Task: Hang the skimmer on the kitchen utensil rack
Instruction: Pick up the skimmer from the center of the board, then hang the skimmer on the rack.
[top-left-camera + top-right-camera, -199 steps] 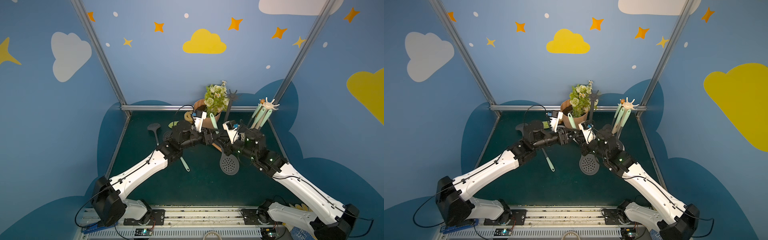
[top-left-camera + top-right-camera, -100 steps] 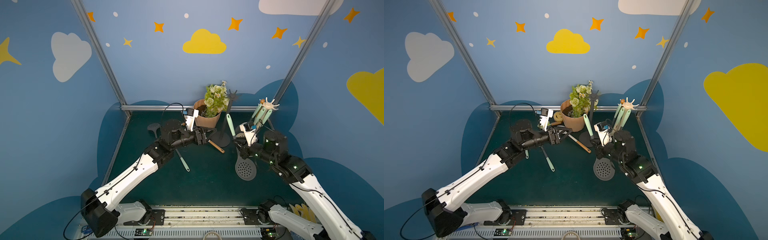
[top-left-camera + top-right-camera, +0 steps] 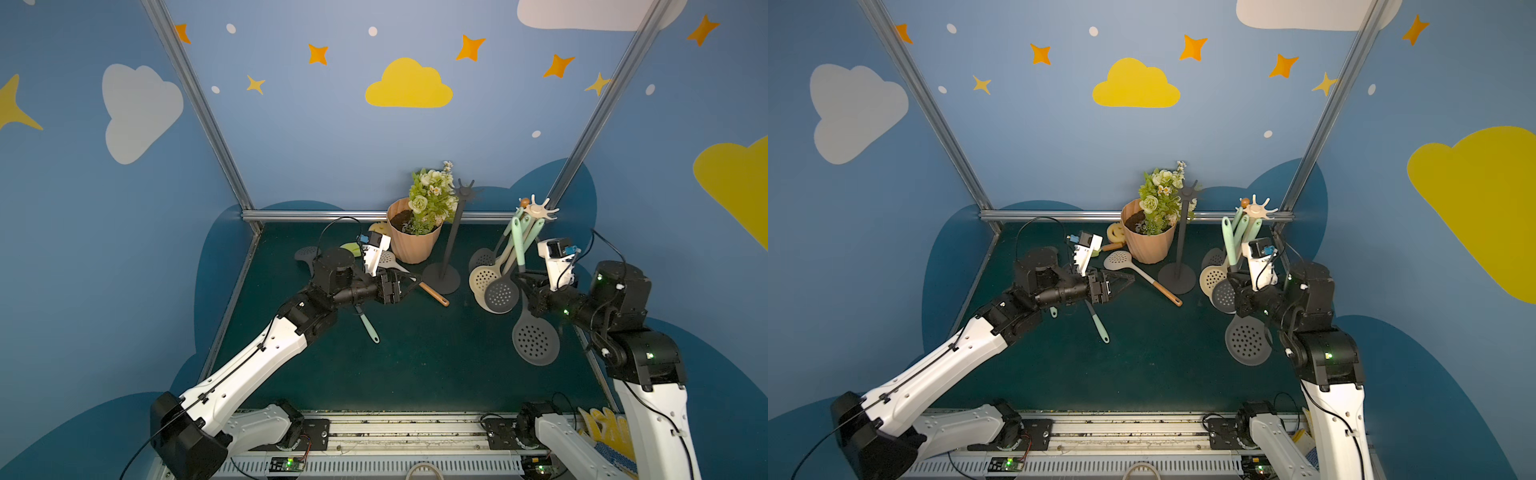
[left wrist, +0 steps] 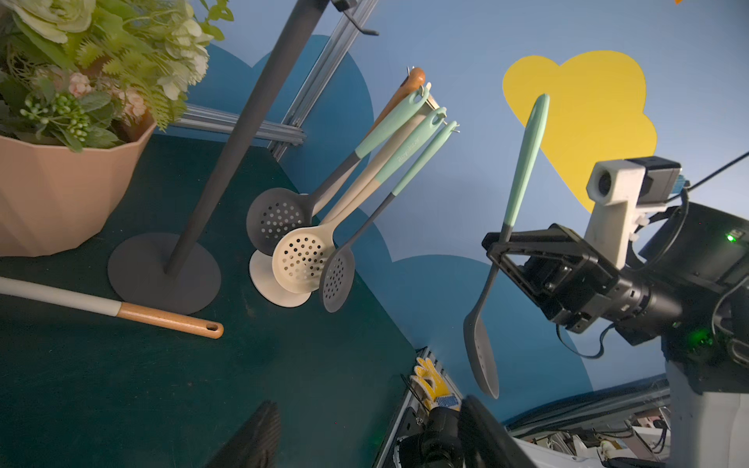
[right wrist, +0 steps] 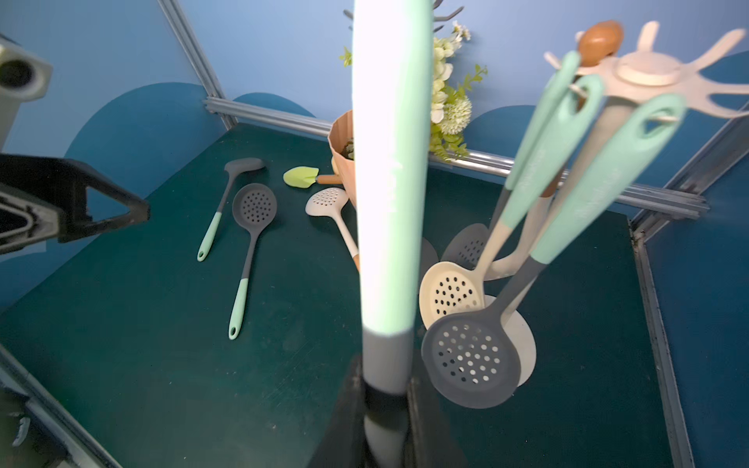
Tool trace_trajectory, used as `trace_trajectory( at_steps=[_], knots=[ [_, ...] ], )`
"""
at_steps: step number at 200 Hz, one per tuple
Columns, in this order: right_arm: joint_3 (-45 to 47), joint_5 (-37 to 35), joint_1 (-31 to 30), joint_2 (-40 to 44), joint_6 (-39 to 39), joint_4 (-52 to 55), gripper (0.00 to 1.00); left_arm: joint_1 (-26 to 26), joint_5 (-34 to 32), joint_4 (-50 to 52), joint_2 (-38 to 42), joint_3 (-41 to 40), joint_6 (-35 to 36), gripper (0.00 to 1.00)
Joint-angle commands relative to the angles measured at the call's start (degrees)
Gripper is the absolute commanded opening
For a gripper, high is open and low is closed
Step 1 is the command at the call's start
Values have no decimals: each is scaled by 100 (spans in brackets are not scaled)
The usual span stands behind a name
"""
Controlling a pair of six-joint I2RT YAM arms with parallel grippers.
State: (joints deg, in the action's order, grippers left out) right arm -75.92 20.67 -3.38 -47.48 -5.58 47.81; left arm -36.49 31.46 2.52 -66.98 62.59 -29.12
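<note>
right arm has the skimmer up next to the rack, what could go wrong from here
1. The cream rack is crowded on this side. The hung skimmers sit right beside the held skimmer, so its handle may knock them swinging or off their hooks.
2. The right gripper clamps the thin grey neck, far from the handle tip. The skimmer could pivot in the grip, and the tip might then miss a hook.

The left arm (image 3: 257, 353) stretches forward and low, the left gripper (image 3: 409, 286) level with fingers (image 4: 259, 439) spread, empty. The right arm (image 3: 623, 316) folds at the elbow, the right gripper (image 3: 523, 282) clamped on the skimmer (image 3: 535, 343) stem.
</note>
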Motion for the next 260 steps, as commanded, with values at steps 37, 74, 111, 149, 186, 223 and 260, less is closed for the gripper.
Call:
trace_trajectory(
  at_steps=[37, 74, 111, 149, 186, 223, 260],
  knots=[
    [-256, 2184, 2051, -269, -115, -176, 4, 22, 372, 20, -1, -36, 278, 70],
    [37, 2643, 2784, -382, 132, -778, 4, -7, 491, -32, -77, -72, 275, 70],
    [565, 3120, 3522, -513, 596, -1680, 4, -146, 445, 110, -109, -62, 521, 70],
    [830, 3397, 3677, -596, 772, -2109, 5, -172, 456, 145, -241, -25, 583, 70],
    [1000, 3460, 3651, -706, 560, -2145, 7, -167, 498, 125, -379, 7, 595, 70],
    [833, 3374, 3540, -882, 252, -1830, 8, -153, 494, 211, -420, 78, 675, 70],
    [622, 2955, 3111, -1056, -315, -1239, 9, -112, 506, 191, -377, 69, 702, 70]
  ],
)
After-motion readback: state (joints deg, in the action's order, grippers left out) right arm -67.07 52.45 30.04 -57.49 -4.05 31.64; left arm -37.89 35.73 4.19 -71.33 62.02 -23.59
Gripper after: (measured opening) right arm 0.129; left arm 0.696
